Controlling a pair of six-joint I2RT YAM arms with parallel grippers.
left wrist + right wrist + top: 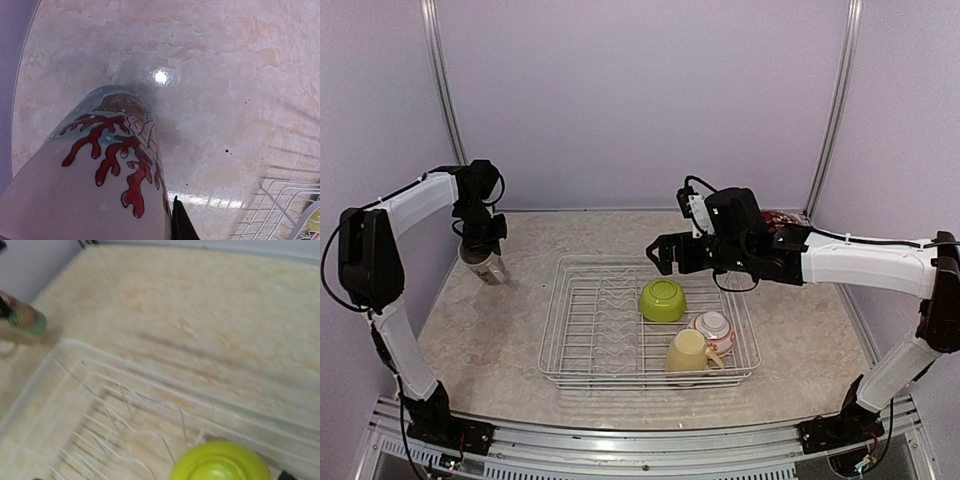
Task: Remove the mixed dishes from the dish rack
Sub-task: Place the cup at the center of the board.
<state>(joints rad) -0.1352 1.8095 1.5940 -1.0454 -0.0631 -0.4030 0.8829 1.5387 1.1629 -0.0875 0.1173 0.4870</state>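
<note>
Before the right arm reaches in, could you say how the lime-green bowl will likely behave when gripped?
The lime-green bowl appears upside down on the dish rack wires, so its rounded, glossy outside may slip from the right pincer. It looks rigid, probably chippable. Pushed, it would likely snag on wires.

White wire rack (552, 320); beige, marbled tabletop (490, 340); lavender walls (640, 100). Lime-green bowl (662, 299), white & red bowl (714, 331), pale yellow mug (690, 352). Cream mug (90, 195) w/ red coral print outlined in black, grey-blue band w/ white dots.
</note>
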